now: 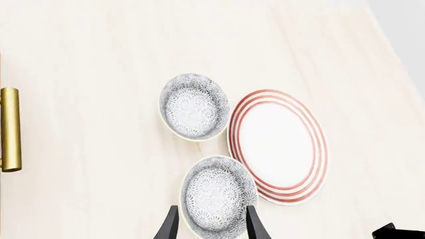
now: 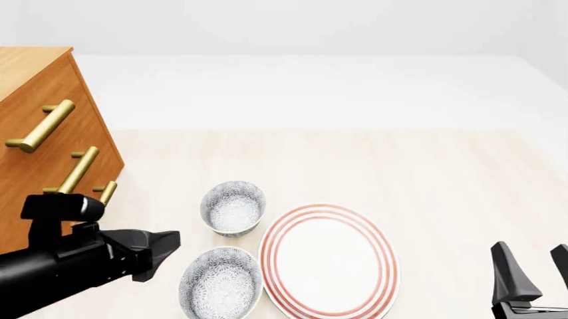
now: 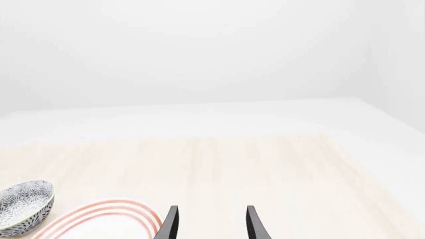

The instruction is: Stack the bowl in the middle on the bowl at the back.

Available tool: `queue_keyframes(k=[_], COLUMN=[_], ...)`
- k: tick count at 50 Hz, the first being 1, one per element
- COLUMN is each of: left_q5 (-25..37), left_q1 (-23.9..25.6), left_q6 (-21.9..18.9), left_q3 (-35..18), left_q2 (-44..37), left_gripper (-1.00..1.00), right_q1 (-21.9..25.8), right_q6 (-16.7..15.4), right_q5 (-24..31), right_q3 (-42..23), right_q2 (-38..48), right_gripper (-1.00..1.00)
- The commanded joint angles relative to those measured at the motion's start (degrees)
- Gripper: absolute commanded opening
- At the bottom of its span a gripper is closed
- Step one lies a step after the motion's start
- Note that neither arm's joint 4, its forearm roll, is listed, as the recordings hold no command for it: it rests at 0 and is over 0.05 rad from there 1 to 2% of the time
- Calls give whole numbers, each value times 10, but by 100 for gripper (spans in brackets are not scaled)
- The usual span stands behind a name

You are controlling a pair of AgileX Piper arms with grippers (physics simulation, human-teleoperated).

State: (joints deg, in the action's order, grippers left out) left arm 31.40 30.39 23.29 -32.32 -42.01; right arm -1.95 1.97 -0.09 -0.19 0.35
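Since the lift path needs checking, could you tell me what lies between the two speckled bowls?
Only bare table: the front view shows a narrow wood strip between the bowl in the middle and the bowl at the back.

Bright even light, sharp simulator renders, faint soft shadows, no glare

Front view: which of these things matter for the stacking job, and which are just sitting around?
Job:
near small grey-speckled deep bowl
far small grey-speckled deep bowl
left end effector

Lying about:
large red-ringed white plate
wooden drawer cabinet with brass handles
right end effector
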Motion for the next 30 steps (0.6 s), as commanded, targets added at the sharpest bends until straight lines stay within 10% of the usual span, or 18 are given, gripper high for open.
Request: queue_keyframes(k=[1, 30], left_q5=[-27, -153], left_q1=[30, -14], left_q6=[29, -35], left_q3=[51, 100], left_q2=[-34, -196], left_gripper=[100, 100], right_q1=[-2, -7], right_q6=[4, 12], right_q5=[0, -3], right_q3=[0, -1], right_q2=[-1, 4], right_gripper=[100, 100])
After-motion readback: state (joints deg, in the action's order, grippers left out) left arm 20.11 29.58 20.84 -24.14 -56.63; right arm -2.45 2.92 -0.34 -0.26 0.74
